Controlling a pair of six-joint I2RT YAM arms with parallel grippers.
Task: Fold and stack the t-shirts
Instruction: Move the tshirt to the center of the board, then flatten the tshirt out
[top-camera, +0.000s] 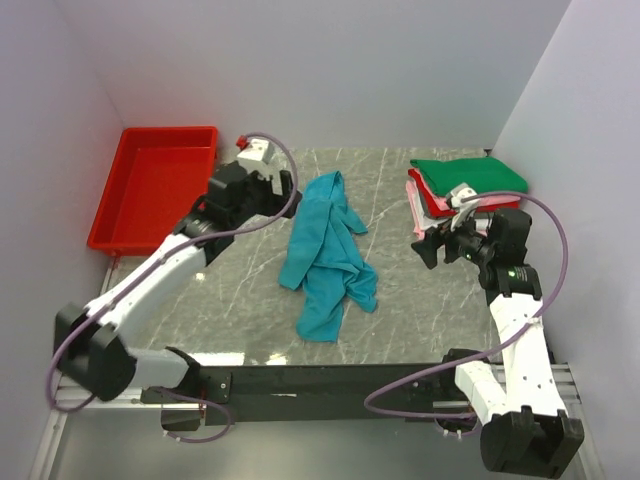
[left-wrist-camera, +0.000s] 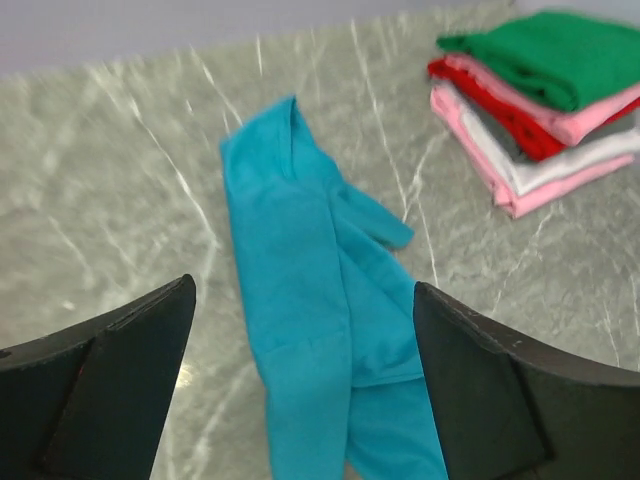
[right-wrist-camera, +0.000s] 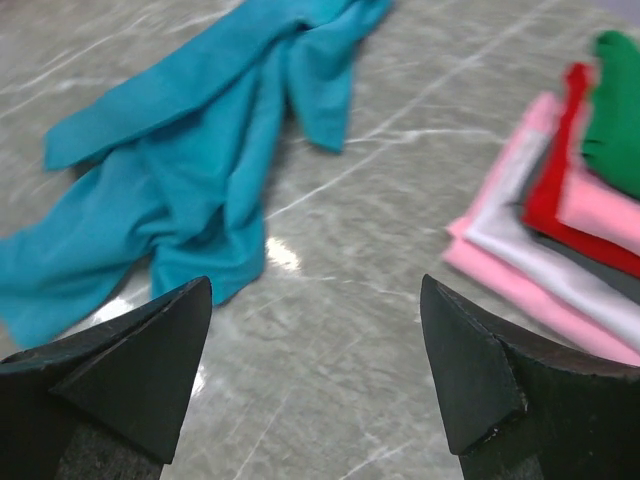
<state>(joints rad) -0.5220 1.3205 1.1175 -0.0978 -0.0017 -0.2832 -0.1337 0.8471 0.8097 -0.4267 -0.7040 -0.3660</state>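
Between the arms' fingers (left-wrist-camera: 110, 390) lies the teal t-shirt (top-camera: 325, 255) — untouched.

Open tabletop (top-camera: 410, 300) between teal shirt (top-camera: 325, 250) and folded stack (top-camera: 468, 178), red tray (top-camera: 150, 190) far left

A loose t-shirt (top-camera: 325, 255) lies near the middle of the table (top-camera: 230, 300), stretched from the far side toward the near edge. The stack of folded t-shirts (top-camera: 465, 185) sits at the far right corner, well apart from it. A tray (top-camera: 155, 195) sits at the far left corner, well left of the loose t-shirt. The left gripper (top-camera: 288, 196) hangs just left of the loose t-shirt's far end. The right gripper (top-camera: 428, 243) hangs between the loose t-shirt and the stack, just before the stack's near left corner
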